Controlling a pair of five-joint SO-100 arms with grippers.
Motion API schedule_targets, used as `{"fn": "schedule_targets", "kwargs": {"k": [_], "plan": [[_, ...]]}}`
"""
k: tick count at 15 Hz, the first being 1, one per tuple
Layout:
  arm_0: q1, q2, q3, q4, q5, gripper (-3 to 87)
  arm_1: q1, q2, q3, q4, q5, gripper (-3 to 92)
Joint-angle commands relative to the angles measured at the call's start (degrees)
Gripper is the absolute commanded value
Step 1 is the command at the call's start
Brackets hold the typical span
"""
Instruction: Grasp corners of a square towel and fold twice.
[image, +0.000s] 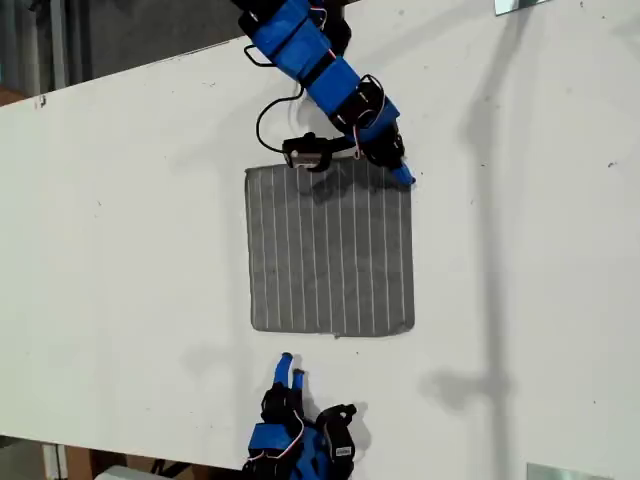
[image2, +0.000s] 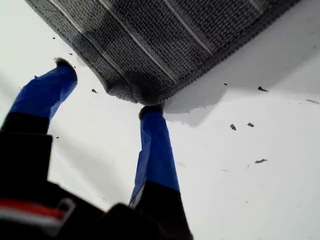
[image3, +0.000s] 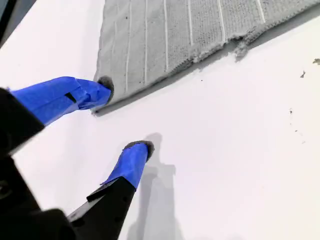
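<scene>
Getting a clean hold on two corners is the step in hand, and neither is held yet. The towel (image: 330, 250) lies flat and square on the worktop (image: 120, 250), its stripes running from one arm toward the other.

My first gripper (image: 395, 165) sits at the towel's far corner (image: 405, 185) on the exterior view's right. Its jaws are spread, with one tip touching the corner's rounded edge and the other out on bare worktop beside the cloth. I judge it should slide the lower jaw under the hem, so that cloth lies between the tips before they close. A bite taken too shallow would likely slip.

My second gripper (image: 290, 368) waits near the towel's near edge with its jaws also spread and nothing between them. In the exterior view it stands clear of the cloth. It probably needs to move toward the near corner (image: 258, 322) on the exterior view's left and come in low.
</scene>
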Motion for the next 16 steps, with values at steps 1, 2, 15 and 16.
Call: {"fn": "schedule_targets", "kwargs": {"k": [1,2,15,16], "plan": [[0.6,0.4,0.4,-1.2,0.5,21.1,1.8,0.7,-1.4,0.1,-2.0,30.5],[0.7,0.4,0.4,-1.2,0.5,21.1,2.2,0.7,-1.2,1.0,-2.2,30.6],[1.9,0.4,0.4,-1.3,-0.3,20.9,-0.7,6.3,12.2,-5.6,3.0,14.3],[2.0,0.4,0.4,-1.3,-0.4,20.9,-0.4,6.2,12.2,-6.1,2.6,11.1]]}}
